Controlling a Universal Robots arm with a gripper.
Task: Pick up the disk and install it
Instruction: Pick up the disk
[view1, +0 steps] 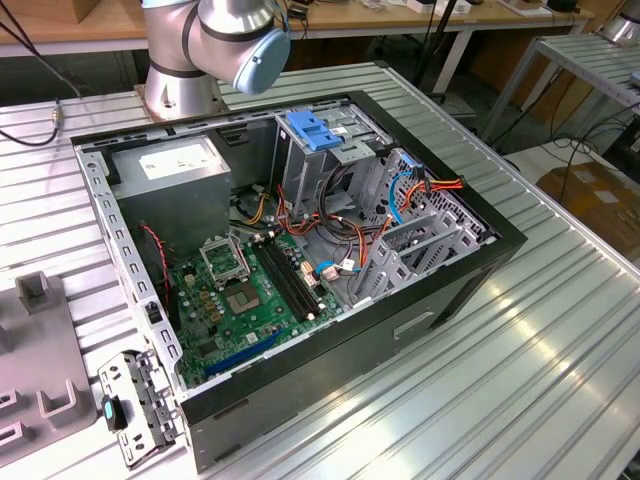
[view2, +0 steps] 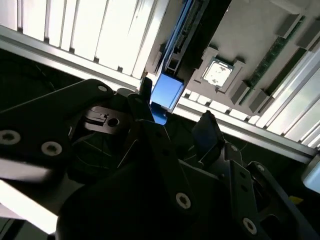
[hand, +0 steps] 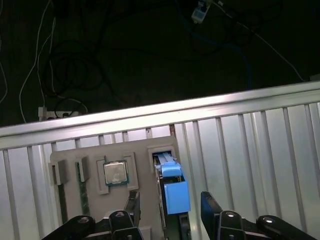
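Note:
The disk (hand: 173, 194) stands on edge in a slot of a grey fixture plate (hand: 142, 165); its blue plastic rail faces the camera, and in the second wrist view the disk (view2: 166, 91) appears as a blue block. In both wrist views my gripper (hand: 171, 210) (view2: 175, 117) is open. One black finger (hand: 132, 204) is on one side of the disk and the other finger (hand: 210, 207) on the opposite side, both a little apart from it. In the exterior view the open computer case (view1: 470, 275) lies on the table with its grey drive cage (view1: 300, 165) under a blue bracket (view1: 315, 130).
A processor chip (hand: 115, 173) and memory sticks (hand: 82, 187) share the fixture plate beside the disk. The arm's base (view1: 180, 80) stands behind the case. Loose cables (view1: 330, 225) lie beside the motherboard (view1: 245, 300). A metal bracket (view1: 140, 405) lies at the case's front corner.

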